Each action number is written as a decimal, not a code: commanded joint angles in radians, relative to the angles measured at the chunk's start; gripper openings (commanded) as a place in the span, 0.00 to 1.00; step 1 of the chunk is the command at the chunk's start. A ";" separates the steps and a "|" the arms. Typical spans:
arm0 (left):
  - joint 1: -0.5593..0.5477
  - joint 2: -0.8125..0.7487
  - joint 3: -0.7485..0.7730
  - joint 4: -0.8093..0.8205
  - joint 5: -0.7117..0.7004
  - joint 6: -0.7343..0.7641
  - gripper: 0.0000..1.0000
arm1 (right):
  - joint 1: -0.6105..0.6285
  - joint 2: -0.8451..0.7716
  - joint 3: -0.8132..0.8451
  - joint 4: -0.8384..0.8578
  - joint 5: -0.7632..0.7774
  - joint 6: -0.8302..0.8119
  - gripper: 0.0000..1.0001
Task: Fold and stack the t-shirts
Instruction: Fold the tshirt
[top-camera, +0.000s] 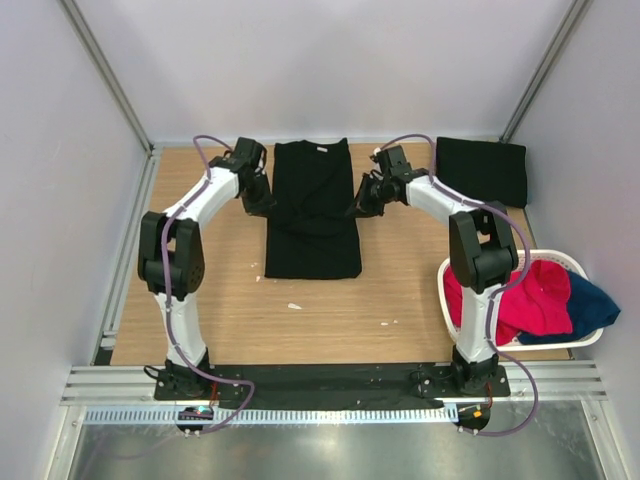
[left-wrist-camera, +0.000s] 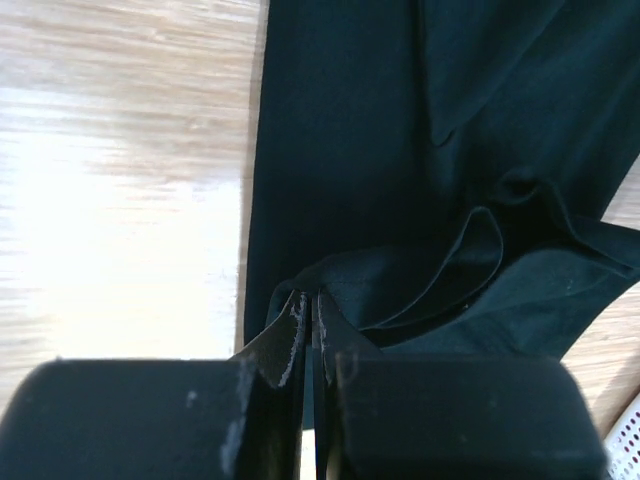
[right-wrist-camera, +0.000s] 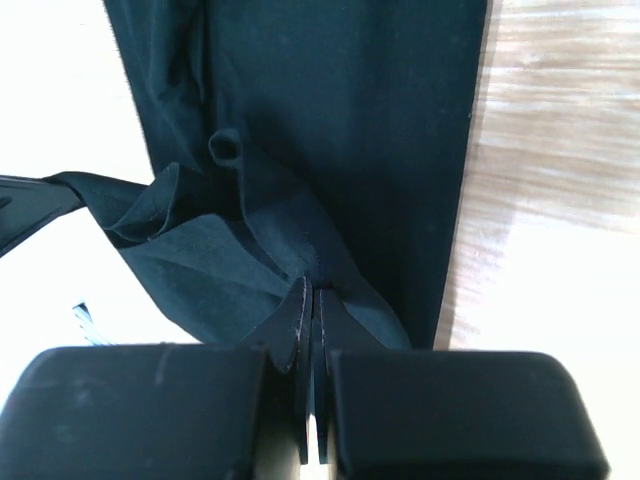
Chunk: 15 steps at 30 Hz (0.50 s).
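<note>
A black t-shirt lies in the middle of the table as a long narrow strip, its neck at the far end. My left gripper is at its left edge, and in the left wrist view it is shut on a raised pinch of the t-shirt. At the right edge, my right gripper is likewise shut on a lifted fold of the same t-shirt. A second black t-shirt lies folded into a rectangle at the back right.
A white oval basket stands at the right table edge, holding a red cloth and a blue cloth that hangs over its rim. Small white scraps lie on the wooden table. Walls enclose the table on three sides.
</note>
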 joint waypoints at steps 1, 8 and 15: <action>0.008 0.030 0.046 0.023 0.023 0.033 0.00 | 0.002 0.022 0.057 0.026 -0.002 -0.030 0.01; 0.023 0.093 0.108 0.003 0.013 0.062 0.00 | -0.016 0.069 0.115 0.017 0.027 -0.057 0.01; 0.057 0.066 0.174 0.008 0.030 0.059 0.79 | -0.034 0.094 0.138 0.059 0.024 -0.047 0.01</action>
